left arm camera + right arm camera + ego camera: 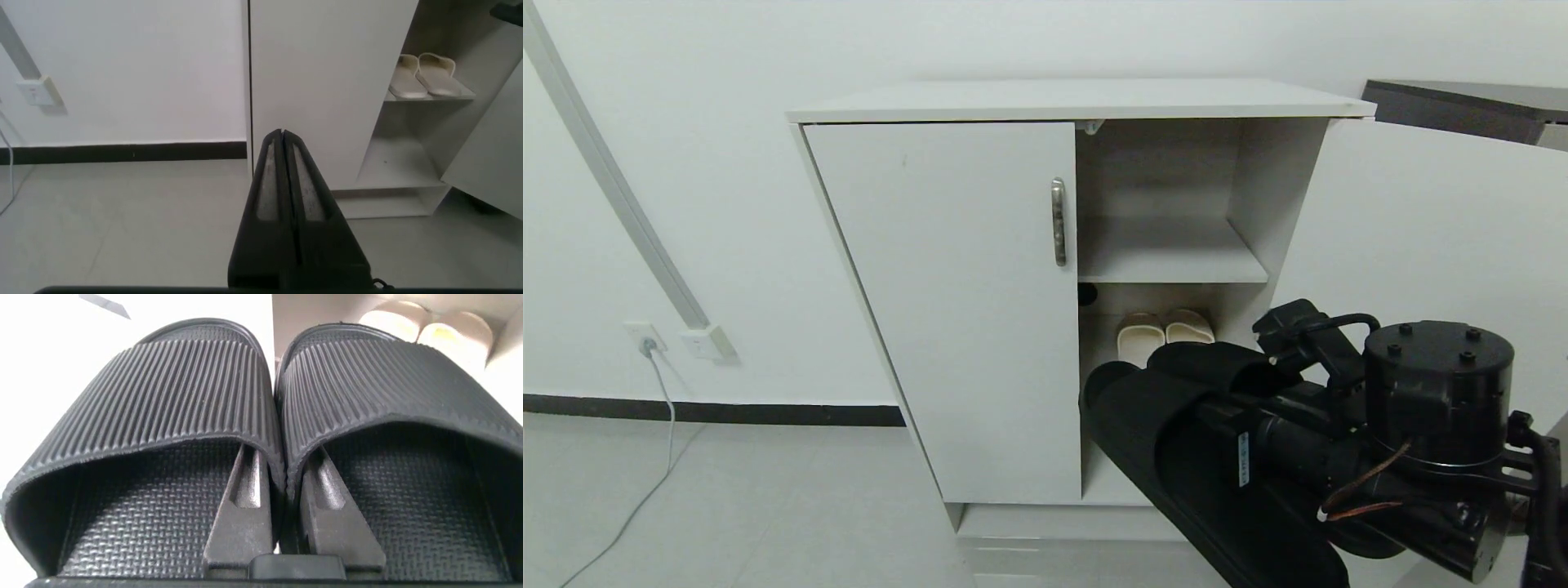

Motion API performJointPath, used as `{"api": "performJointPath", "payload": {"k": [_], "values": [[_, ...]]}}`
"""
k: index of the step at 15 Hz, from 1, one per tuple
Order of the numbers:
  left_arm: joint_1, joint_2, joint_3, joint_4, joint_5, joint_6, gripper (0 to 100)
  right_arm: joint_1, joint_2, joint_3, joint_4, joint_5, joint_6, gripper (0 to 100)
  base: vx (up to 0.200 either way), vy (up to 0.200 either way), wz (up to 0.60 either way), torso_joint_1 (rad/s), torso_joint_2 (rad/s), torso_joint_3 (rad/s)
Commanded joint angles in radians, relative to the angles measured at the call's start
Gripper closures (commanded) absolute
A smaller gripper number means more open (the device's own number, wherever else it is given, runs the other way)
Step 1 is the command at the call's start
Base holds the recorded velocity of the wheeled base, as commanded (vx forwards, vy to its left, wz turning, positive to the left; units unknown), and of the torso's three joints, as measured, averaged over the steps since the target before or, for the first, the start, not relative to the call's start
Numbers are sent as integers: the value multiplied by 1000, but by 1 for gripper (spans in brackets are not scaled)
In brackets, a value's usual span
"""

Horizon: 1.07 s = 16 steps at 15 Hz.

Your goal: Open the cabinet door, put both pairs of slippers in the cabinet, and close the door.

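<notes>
Right hand (282,461) on ribbed black slippers (188,384)

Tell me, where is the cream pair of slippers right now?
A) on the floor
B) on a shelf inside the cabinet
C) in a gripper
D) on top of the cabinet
B: the cream slippers sit side by side on a shelf inside the open cabinet, while the right gripper holds the black slippers.

Hiding near ends of cream slippers (1165,330) behind black slippers (1147,412); cutting off open door (1421,220) at head view's right edge.
</notes>
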Motion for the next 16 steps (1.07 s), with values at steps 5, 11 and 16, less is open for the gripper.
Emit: {"api": "performJointPath", "payload": {"k": [5,11,16], "values": [[0,0,0,-2,0,0,100,3,-6,16,-31,-3,-1,100,0,0,0,0,44,38],[0,2,0,-2,0,1,100,17,9,44,-76,-20,-46,100,0,-100,0,2,0,3],[0,2,0,0,0,1,100,128,146,-95,-69,-334,-23,100,0,0,0,0,0,0]]}}
